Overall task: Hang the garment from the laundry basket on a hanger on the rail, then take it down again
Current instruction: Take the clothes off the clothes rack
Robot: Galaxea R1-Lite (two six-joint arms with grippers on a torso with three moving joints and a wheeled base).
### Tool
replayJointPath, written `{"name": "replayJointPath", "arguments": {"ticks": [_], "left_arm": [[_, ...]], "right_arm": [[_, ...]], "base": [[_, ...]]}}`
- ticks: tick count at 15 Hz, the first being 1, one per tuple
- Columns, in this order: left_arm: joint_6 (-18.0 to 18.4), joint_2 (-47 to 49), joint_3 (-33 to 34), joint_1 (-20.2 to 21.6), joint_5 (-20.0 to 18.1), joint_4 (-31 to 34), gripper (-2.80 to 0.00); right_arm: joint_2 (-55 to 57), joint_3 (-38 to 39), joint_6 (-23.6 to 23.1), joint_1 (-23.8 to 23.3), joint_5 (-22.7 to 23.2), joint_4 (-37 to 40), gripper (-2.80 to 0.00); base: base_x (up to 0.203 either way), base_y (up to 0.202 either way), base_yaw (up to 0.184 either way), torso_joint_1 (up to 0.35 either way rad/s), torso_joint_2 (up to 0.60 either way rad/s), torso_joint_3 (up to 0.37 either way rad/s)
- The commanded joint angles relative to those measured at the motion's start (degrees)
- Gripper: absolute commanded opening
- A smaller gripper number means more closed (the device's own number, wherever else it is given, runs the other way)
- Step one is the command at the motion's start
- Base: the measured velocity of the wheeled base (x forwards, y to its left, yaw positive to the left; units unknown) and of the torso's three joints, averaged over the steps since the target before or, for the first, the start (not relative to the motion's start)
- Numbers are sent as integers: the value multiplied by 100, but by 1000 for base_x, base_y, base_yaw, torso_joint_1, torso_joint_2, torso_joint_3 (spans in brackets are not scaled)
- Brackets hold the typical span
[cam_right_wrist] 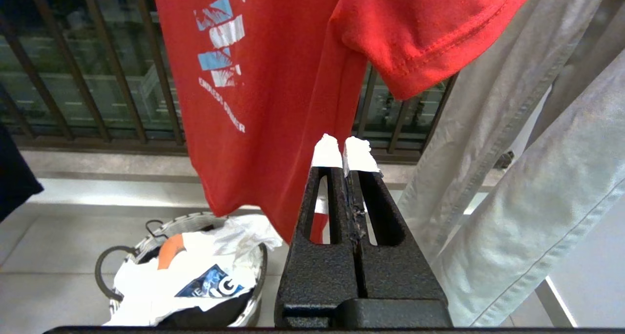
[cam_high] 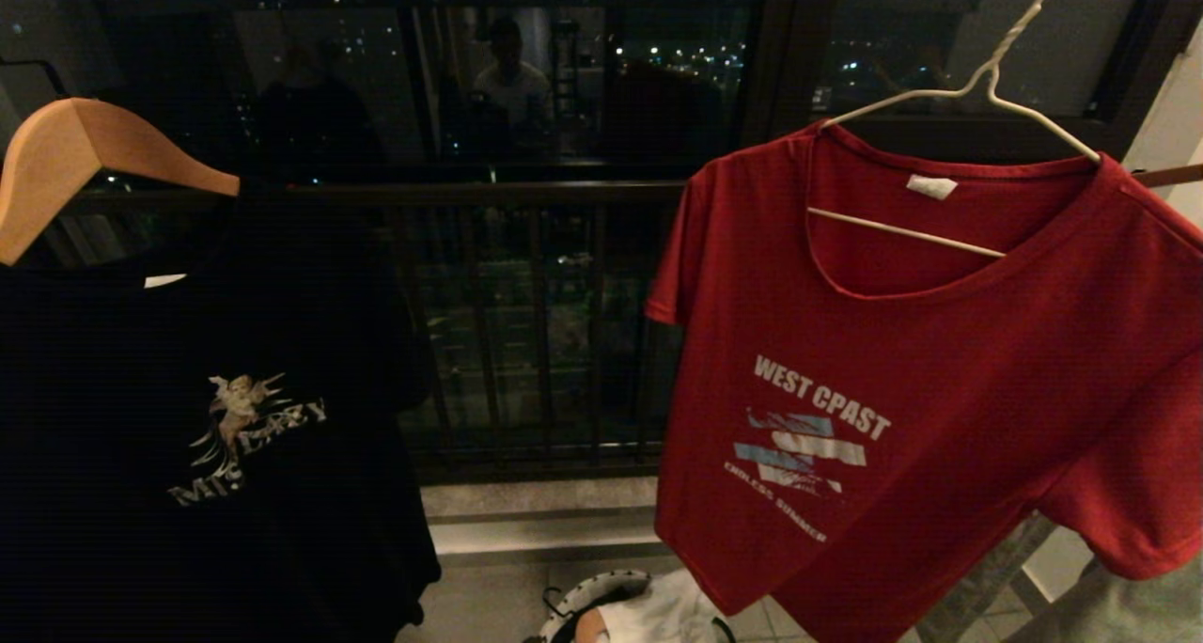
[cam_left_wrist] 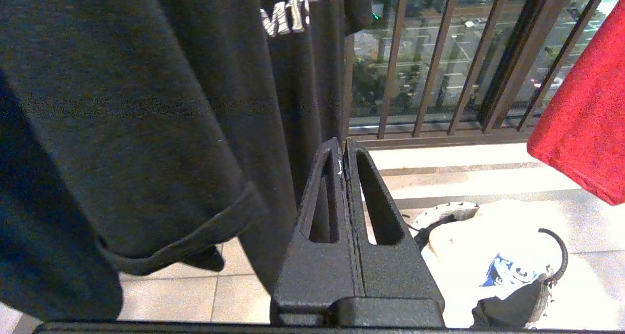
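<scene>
The red garment [cam_high: 940,380] with its white chest print hangs tilted on the thin white wire hanger [cam_high: 982,79] at the right of the head view; the rail is out of view. Its hem and one sleeve [cam_right_wrist: 273,94] also show in the right wrist view. The laundry basket [cam_right_wrist: 185,270] stands on the floor below, holding a white T-shirt; its rim [cam_high: 592,596] peeks in low in the head view. My left gripper [cam_left_wrist: 343,146] is shut and empty beside the black T-shirt. My right gripper [cam_right_wrist: 344,146], white-tipped, is shut and empty in front of the red garment's lower part.
A black T-shirt [cam_high: 188,417] hangs on a thick wooden hanger [cam_high: 85,164] at the left. Pale grey trousers [cam_right_wrist: 527,177] hang right of the red shirt. A dark balcony railing [cam_high: 526,333] and window stand behind. Tiled floor [cam_left_wrist: 171,295] lies below.
</scene>
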Motion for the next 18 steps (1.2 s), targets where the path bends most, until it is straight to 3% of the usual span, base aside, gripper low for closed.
{"name": "replayJointPath", "arguments": {"ticks": [1,7,10,18], "left_arm": [[2,-13,0,0,1,2,-280],[2,-4,0,0,1,-6,-280],[2,-8,0,0,1,2,-280],[2,-13,0,0,1,2,-280]], "right_arm": [[-9,0,-14,1,3,-7,-280],[-9,-174,-23,1,-14,149,-280],[204,-907,-15,1,25,719,-280],[2628,-3194,-98,18,175,805,-280]], "base": [[0,0,0,0,0,0],[0,0,0,0,0,0],[0,0,0,0,0,0],[0,0,0,0,0,0]]}}
